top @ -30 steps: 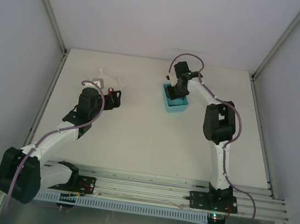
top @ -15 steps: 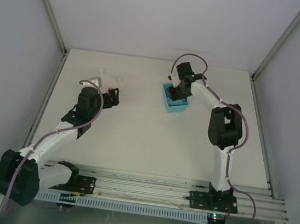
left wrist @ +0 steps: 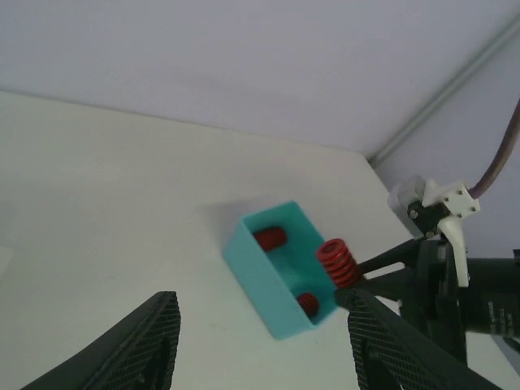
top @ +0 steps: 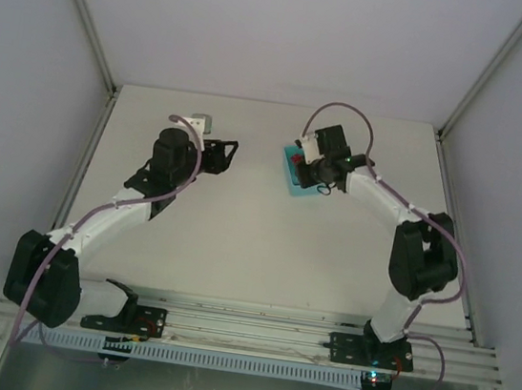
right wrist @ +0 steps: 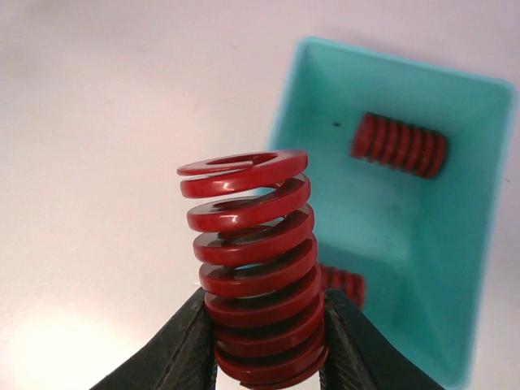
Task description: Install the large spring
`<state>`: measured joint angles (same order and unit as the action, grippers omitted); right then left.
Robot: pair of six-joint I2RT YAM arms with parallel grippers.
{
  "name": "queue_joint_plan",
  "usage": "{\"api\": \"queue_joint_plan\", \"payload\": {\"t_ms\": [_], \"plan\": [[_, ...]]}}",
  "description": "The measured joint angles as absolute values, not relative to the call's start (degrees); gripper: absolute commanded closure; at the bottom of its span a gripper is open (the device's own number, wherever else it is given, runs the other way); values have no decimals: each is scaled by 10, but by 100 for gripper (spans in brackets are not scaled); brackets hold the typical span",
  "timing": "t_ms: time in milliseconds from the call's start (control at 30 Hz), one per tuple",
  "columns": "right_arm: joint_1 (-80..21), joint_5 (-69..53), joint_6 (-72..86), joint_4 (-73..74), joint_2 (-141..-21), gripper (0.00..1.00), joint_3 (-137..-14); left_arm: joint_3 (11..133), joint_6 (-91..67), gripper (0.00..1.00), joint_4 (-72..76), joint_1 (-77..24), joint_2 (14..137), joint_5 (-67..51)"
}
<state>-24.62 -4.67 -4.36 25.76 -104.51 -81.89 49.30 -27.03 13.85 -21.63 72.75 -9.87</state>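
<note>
– Looking for the large spring (right wrist: 253, 268), where is it?
– In my right gripper (right wrist: 266, 325). Both fingers (right wrist: 191, 345) pinch the lower coils, and the jaws are closed only to coil width. The spring stands upright with its top coils free. It is held off the table (top: 238, 221), just beside the teal bin (right wrist: 422, 268).
– Anything else in the bin?
– Two small red springs. One lies on the floor at the far end (right wrist: 400, 145). The other (right wrist: 343, 284) is half hidden behind the big one.
– And the left side?
– My left gripper (left wrist: 260, 357) is partly open and holds nothing. It points across the table at the bin, well apart from it. Its camera sees the spring (left wrist: 335, 262) right at the bin's edge.
– What's around, what blocks?
– A white part (top: 200, 122) sits near the back of the table. My left arm covers most of it from above, so I cannot tell its shape. The bin wall is the closest thing to the spring.
– What changed from half a second ago?
– The right gripper was down in the bin and is now out of it, with the wrist turned. The right elbow has swung out to the right. The left arm has stretched further back and to the right. The white part showed more fully then; now only a small piece shows past the arm.
</note>
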Motion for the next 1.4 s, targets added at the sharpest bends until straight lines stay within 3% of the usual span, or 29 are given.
{"api": "queue_joint_plan", "payload": {"t_ms": [200,400,1100,1267,1400], "plan": [[-306,-57,-44,147,-947,91,-693,517,-277,33,152,-232,760,-162],[-337,-88,-18,41,-900,91,-611,533,-290,34,156,-238,781,-216],[-373,-107,0,-63,-880,90,-580,579,-320,43,124,-265,874,-271],[-380,-106,-2,-64,-880,90,-580,579,-332,53,124,-267,878,-286],[-382,-106,-3,-64,-880,90,-580,579,-337,67,126,-269,878,-294]]}}
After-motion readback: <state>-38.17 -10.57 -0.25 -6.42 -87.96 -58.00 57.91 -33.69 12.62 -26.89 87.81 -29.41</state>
